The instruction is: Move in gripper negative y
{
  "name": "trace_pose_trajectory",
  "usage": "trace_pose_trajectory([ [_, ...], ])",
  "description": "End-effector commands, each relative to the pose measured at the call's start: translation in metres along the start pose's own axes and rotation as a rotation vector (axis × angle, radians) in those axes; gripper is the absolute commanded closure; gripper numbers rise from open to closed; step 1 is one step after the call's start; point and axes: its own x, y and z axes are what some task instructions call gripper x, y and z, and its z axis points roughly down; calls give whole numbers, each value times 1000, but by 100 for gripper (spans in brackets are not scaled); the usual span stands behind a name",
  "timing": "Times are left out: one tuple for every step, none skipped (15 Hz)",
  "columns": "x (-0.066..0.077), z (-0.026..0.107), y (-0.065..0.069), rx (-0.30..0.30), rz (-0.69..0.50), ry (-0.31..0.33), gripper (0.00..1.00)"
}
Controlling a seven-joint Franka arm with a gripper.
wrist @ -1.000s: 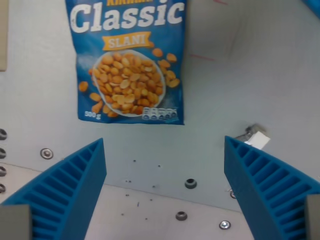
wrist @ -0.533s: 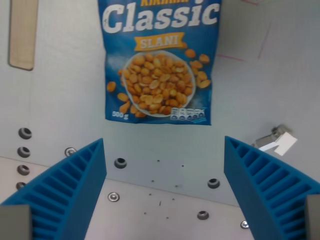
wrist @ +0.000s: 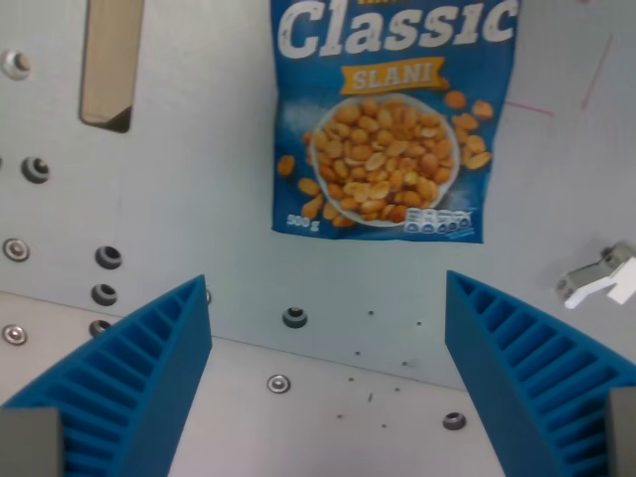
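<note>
- Wrist view shows you the end effector (wrist: 328,383) with its two blue ribbed fingers (wrist: 124,383) spread wide, nothing between them.
- You see the blue glossy peanut bag printed "Classic SLANI" (wrist: 390,124) lying flat on the grey metal bench (wrist: 199,199), above the gap, toward the wrist view's right.
- A beige wooden strip (wrist: 107,60) lies at upper left; a small white-and-metal clip (wrist: 601,278) sits at the right edge.

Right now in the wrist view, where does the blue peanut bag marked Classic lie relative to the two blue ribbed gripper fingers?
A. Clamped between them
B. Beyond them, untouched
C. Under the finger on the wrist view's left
B: the blue peanut bag lies flat beyond the open gripper, with bare table between.
</note>
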Motion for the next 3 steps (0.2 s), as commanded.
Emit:
trace_pose_trajectory([
  [-11,-5,-15,-9,19,44,0],
  [-11,-5,-20,-9,19,44,0],
  [-11,-5,-25,-9,19,44,0],
])
